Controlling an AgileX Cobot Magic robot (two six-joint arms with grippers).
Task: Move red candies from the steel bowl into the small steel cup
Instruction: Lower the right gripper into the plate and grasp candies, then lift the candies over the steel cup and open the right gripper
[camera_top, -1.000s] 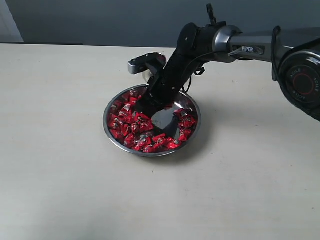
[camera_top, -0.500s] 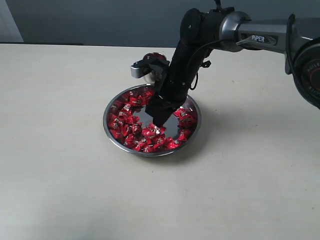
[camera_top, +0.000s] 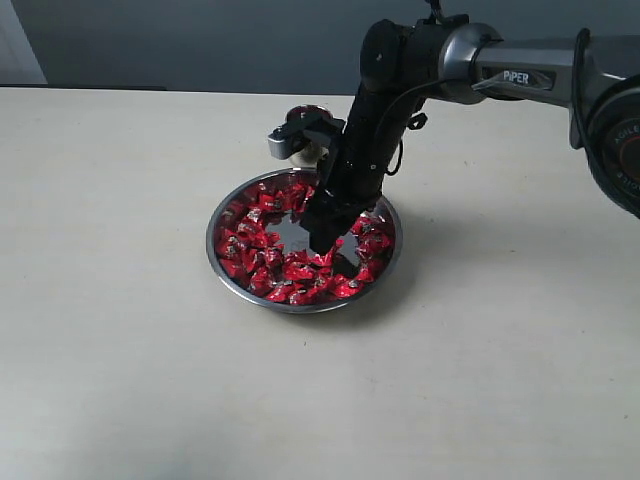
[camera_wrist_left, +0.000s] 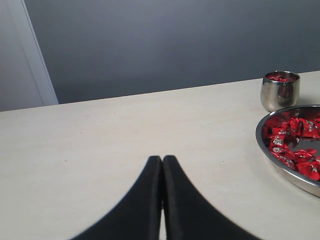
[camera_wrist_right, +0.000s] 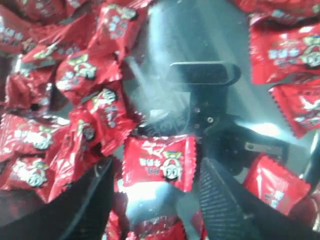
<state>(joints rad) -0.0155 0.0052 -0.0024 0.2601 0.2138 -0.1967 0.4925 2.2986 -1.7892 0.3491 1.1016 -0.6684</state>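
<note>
The steel bowl (camera_top: 216, 266) sits mid-table, and red candies (camera_top: 262, 262) ring its bare centre. My right gripper (camera_top: 322, 240) points down into that centre, open. In the right wrist view its fingers (camera_wrist_right: 156, 167) straddle one red candy (camera_wrist_right: 165, 152) lying flat on the bowl floor (camera_wrist_right: 170, 55), without pinching it. The small steel cup (camera_top: 305, 112) stands just behind the bowl, partly hidden by the arm. The left wrist view shows that cup (camera_wrist_left: 280, 91) holding red candies beside the bowl rim (camera_wrist_left: 260, 137). My left gripper (camera_wrist_left: 162, 159) is shut and empty over bare table.
The right arm (camera_top: 500, 72) reaches in from the right, over the table behind the bowl. A grey wall (camera_wrist_left: 165, 45) runs behind the table's far edge. Pale tabletop (camera_top: 120, 350) surrounds the bowl.
My right gripper shifted from the bowl's back-left candies toward its centre, and the jaws went from shut to open. The left gripper shows only now.
</note>
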